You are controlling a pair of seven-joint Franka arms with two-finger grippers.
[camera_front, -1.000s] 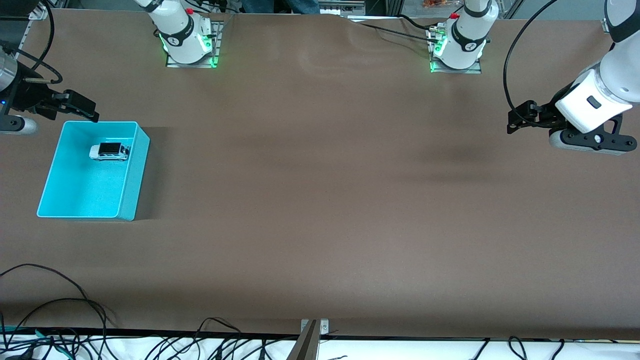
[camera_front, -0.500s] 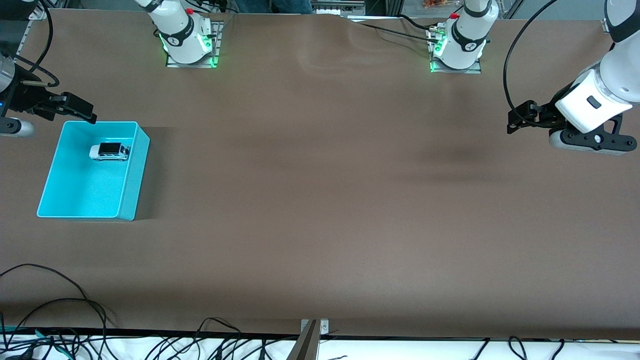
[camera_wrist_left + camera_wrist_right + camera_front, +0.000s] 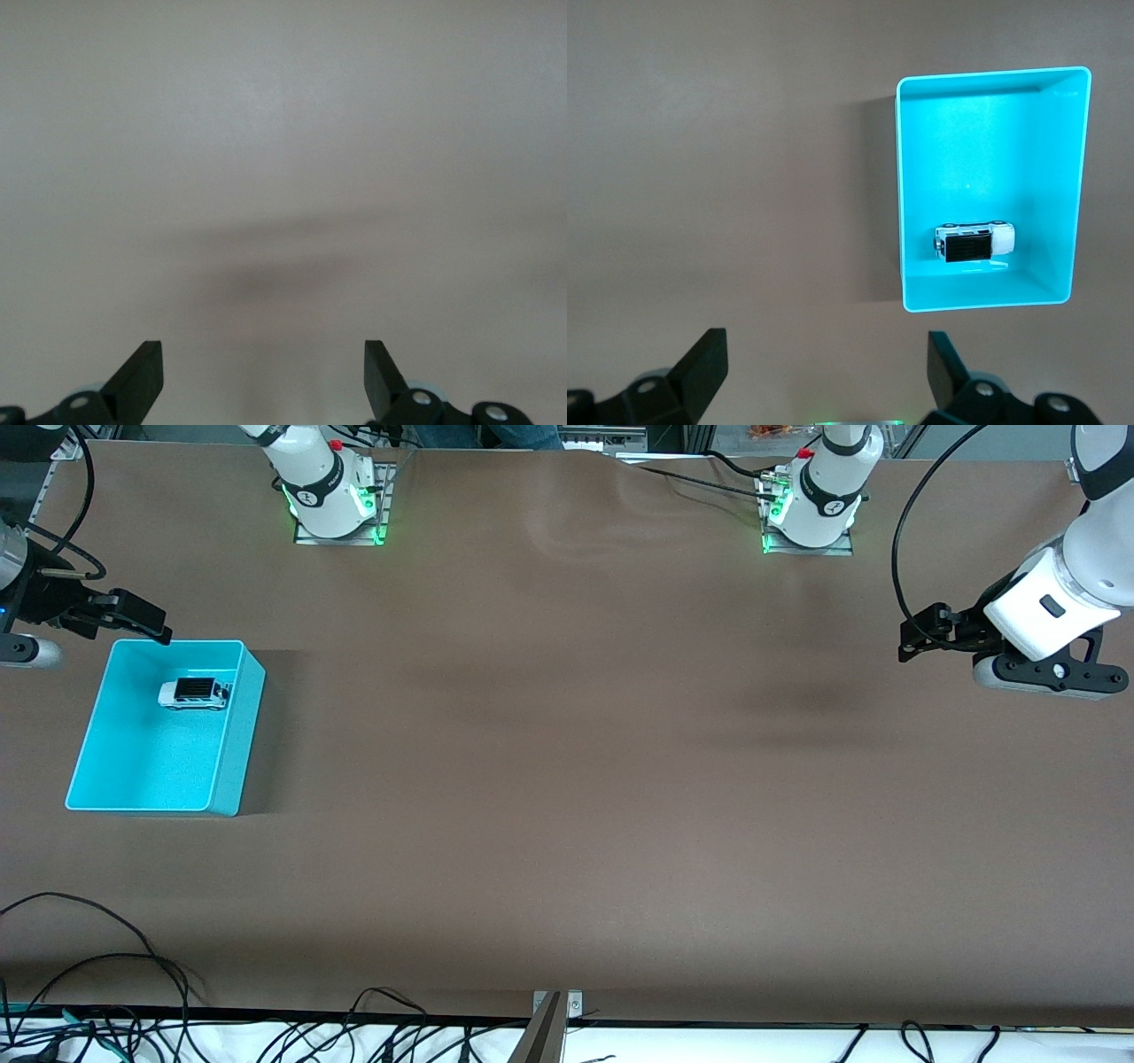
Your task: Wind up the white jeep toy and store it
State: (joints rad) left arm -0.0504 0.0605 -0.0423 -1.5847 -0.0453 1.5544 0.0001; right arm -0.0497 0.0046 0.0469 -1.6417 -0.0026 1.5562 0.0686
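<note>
The white jeep toy (image 3: 194,693) with its black roof panel lies inside the turquoise bin (image 3: 142,771), close to the bin's wall farthest from the front camera. In the right wrist view the jeep toy (image 3: 974,241) sits on its wheels on the bin's floor (image 3: 966,150). My right gripper (image 3: 146,622) hangs open and empty over the table beside the bin's corner, at the right arm's end; its fingers frame bare table (image 3: 826,359). My left gripper (image 3: 912,638) waits open and empty over bare table at the left arm's end (image 3: 263,363).
Both arm bases (image 3: 335,500) (image 3: 811,505) with green lights stand along the edge farthest from the front camera. Loose black cables (image 3: 97,965) lie along the nearest edge. A small metal bracket (image 3: 556,1005) sits at the middle of that edge.
My right gripper drew back slightly from the bin toward the right arm's end of the table, then held still. The jeep toy, the bin and the left arm have not moved.
</note>
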